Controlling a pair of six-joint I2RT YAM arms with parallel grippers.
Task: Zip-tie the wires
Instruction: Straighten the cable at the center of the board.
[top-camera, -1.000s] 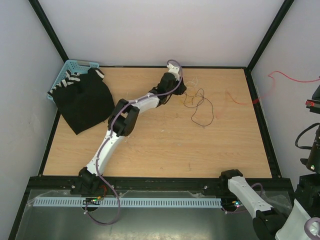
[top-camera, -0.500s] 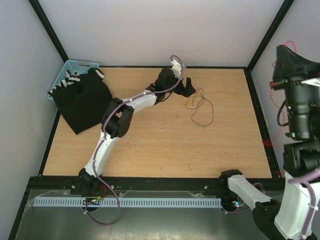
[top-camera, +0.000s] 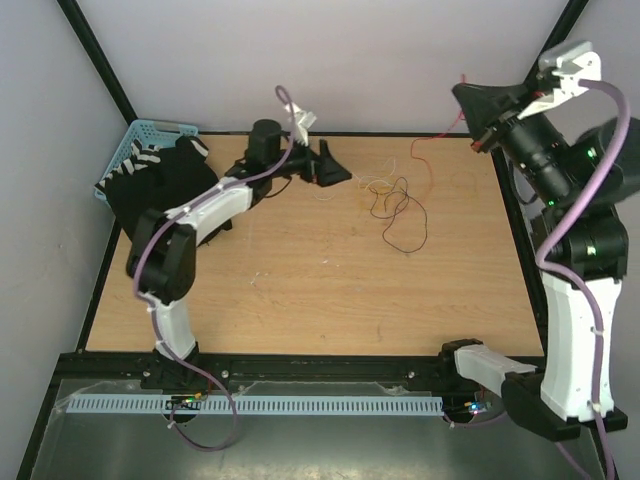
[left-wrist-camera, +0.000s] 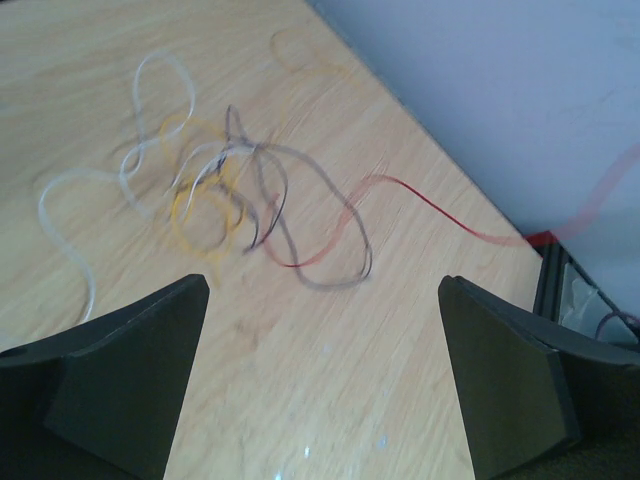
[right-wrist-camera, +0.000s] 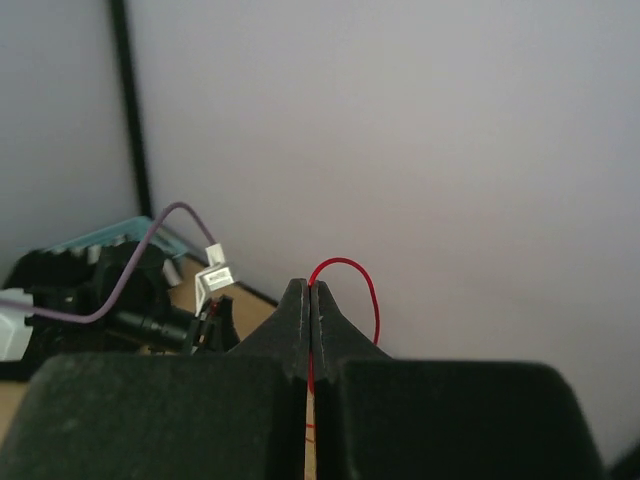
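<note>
**Right gripper pinches one red strand in the air; left gripper stands wide open beside the tangle**

The right gripper (top-camera: 464, 95) is raised high over the far right corner of the table (top-camera: 300, 290). Its two fingers are pressed tight together. In the right wrist view they meet in a single seam (right-wrist-camera: 310, 292), with a thin red strand (right-wrist-camera: 352, 268) caught in it. The strand arches out of the tips in a small loop against the pale back wall. From above, the same red strand (top-camera: 438, 136) hangs down from the fingertips to the tabletop near the far edge.

The left gripper (top-camera: 332, 168) is stretched out well above the far part of the table, and its jaws are spread wide with nothing between them. Its own camera shows the two dark fingers (left-wrist-camera: 130, 380) at either side of the frame, with bare wood between them.

The wires (left-wrist-camera: 250, 200) lie ahead of the fingers, clear of both. They are a loose heap of whitish, yellow-orange and brown loops, and the red strand (left-wrist-camera: 420, 195) runs out of the heap to the right and lifts off the wood. In the top view the wires (top-camera: 395, 205) sit on the far middle of the table, just to the right of the left gripper and touching neither arm.

At the far left corner a blue basket (top-camera: 140, 133) sits with a black cloth (top-camera: 135, 200) draped half out of it. A purple cable (top-camera: 285, 100) loops up from the left arm's wrist.
</note>
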